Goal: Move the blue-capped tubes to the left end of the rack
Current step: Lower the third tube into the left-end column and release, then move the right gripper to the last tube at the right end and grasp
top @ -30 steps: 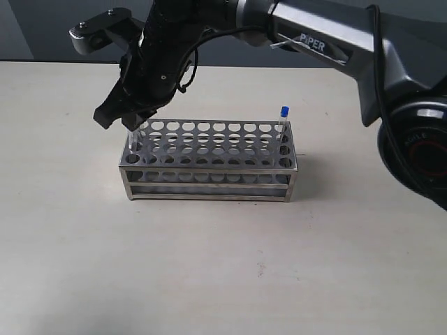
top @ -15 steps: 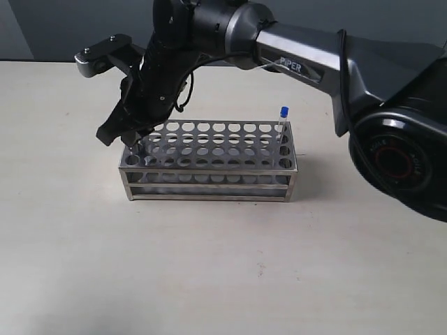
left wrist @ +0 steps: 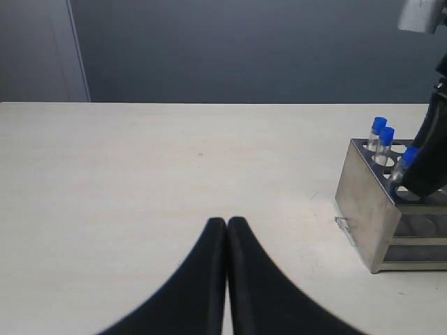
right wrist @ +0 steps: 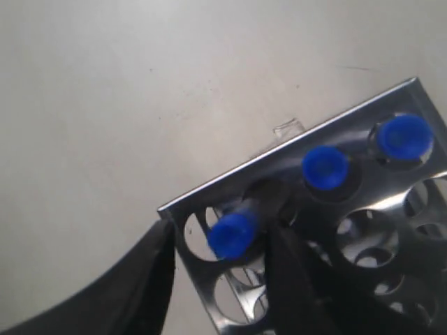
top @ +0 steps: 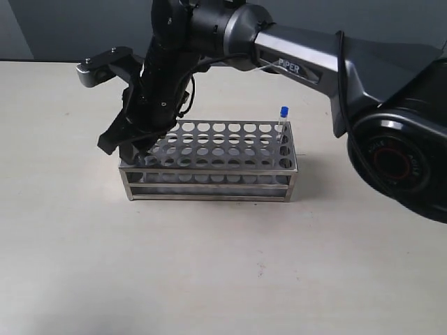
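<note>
The silver rack [top: 209, 162] stands mid-table. My right gripper [top: 133, 144] reaches across to its left end. In the right wrist view its fingers stand apart, open, around a leaning blue-capped tube [right wrist: 232, 235] that sits in the hole next to the empty corner hole, with a gap beside the cap. Two more blue-capped tubes [right wrist: 324, 167] [right wrist: 403, 136] stand in the same end row of the rack [right wrist: 209, 194]. A fourth blue-capped tube [top: 283, 112] stands at the rack's far right end. My left gripper [left wrist: 228, 223] is shut and empty, hovering over bare table well away from the rack [left wrist: 363, 202].
The right arm's dark links [top: 300, 56] stretch over the table from the right and above the rack. A dark wall runs along the table's far edge [top: 42, 61]. In the left wrist view the three caps [left wrist: 386, 135] show at the rack's near end.
The right gripper has come down at the rack's left end, and the tube under it has sunk lower into its hole. The left gripper and the right-end tube are unchanged.
</note>
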### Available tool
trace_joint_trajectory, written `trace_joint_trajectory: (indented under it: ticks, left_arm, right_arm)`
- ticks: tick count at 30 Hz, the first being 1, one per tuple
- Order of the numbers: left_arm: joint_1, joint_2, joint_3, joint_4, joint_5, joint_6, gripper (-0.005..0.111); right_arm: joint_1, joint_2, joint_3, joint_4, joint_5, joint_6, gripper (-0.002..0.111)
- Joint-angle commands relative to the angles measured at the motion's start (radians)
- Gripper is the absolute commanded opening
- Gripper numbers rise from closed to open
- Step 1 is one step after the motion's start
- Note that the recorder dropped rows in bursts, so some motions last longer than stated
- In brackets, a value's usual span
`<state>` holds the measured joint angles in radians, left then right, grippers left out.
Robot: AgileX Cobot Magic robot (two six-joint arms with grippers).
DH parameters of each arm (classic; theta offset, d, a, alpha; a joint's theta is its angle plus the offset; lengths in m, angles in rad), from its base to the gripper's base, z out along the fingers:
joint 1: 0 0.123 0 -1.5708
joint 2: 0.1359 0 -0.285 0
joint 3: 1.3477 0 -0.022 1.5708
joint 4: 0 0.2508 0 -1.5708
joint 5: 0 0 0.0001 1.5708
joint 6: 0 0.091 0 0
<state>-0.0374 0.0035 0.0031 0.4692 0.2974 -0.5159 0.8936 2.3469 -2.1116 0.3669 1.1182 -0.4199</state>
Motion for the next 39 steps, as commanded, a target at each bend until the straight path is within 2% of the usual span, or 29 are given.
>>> trace_joint_trajectory:
  ticks: [1, 6, 13, 16, 24, 30, 39]
  left_arm:
    - [-0.006, -0.004, -0.003, -0.001, -0.005, -0.001, 0.001]
    - [-0.006, -0.004, -0.003, -0.001, -0.005, -0.001, 0.001]
    - [-0.006, -0.004, -0.003, -0.001, -0.005, -0.001, 0.001]
    - [-0.006, -0.004, -0.003, -0.001, -0.005, -0.001, 0.001]
    - [-0.006, -0.004, -0.003, -0.001, -0.005, -0.001, 0.001]
    - [-0.006, -0.004, -0.003, -0.001, -0.005, -0.001, 0.001]
    - [-0.006, -0.004, -0.003, -0.001, -0.007, -0.001, 0.001]
  right_arm:
    - [0.002, -0.057, 0.002, -0.005, 0.036, 0.020, 0.040]
    - [0.002, -0.122, 0.002, -0.082, 0.048, 0.046, 0.040]
    - [0.000, -0.161, 0.002, -0.421, 0.103, 0.222, 0.040]
    - [-0.027, -0.161, 0.009, -0.512, 0.103, 0.289, 0.040]
    - [-0.164, -0.178, 0.037, -0.528, 0.103, 0.353, 0.040]
    - [-0.241, -0.207, 0.131, -0.528, 0.103, 0.368, 0.040]
    - [-0.304, -0.207, 0.215, -0.504, 0.103, 0.368, 0.040]
